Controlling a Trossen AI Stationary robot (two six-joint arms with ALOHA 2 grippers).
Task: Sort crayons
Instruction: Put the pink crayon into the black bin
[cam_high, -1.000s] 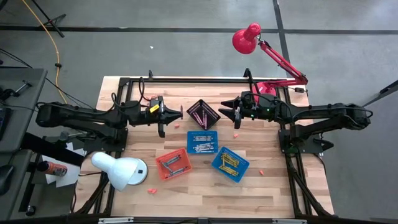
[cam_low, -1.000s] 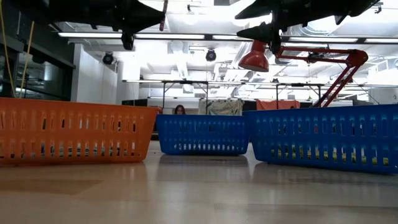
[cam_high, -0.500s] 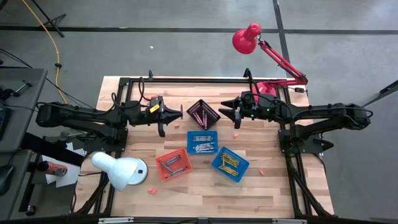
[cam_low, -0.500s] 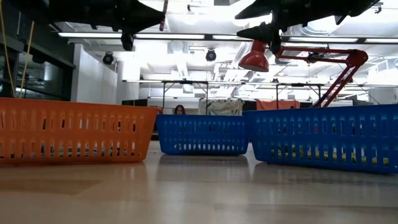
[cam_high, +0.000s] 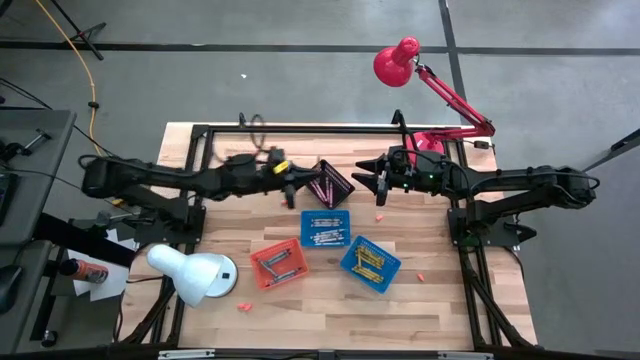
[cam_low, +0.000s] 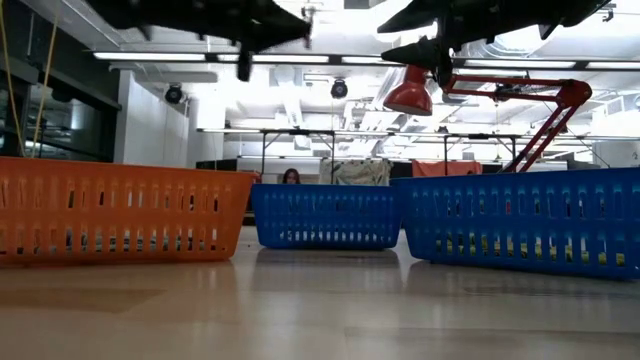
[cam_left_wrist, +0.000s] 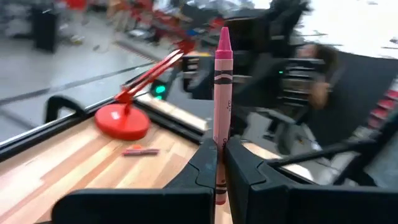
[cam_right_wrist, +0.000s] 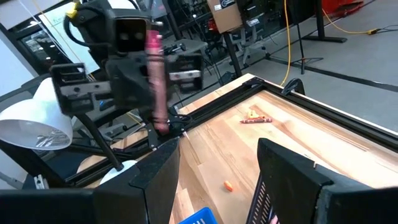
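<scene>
My left gripper (cam_high: 298, 184) hangs high above the table just left of the black basket (cam_high: 328, 182) and is shut on a pink crayon (cam_left_wrist: 222, 93). The same crayon (cam_right_wrist: 154, 74) shows in the right wrist view. On the basket's right, my right gripper (cam_high: 363, 181) stands open and holds nothing, facing the left one. The black basket holds several pink and red crayons. Two blue baskets (cam_high: 325, 228) (cam_high: 369, 263) and an orange basket (cam_high: 277, 264) with crayons inside stand nearer the front. Loose crayons (cam_high: 380, 215) (cam_high: 420, 275) lie flat on the wood. My left gripper pinches the pink crayon's lower part (cam_left_wrist: 219, 146) between its two fingers. The fingers come level from the table's left and lie across the crayon. The crayon stands upright, its pointed tip (cam_left_wrist: 222, 32) up, lifted well clear of the table.
A red desk lamp (cam_high: 398, 62) reaches over the far right corner and a white lamp (cam_high: 195, 272) stands at the near left. A black frame rail (cam_high: 300, 128) runs along the far edge. Another loose crayon (cam_high: 243, 307) lies near the front edge.
My left gripper has gone toward the table's right edge, up to the black basket, most of it in the last half second. It stays shut on the pink crayon, which rides along upright. My right gripper has kept still.
</scene>
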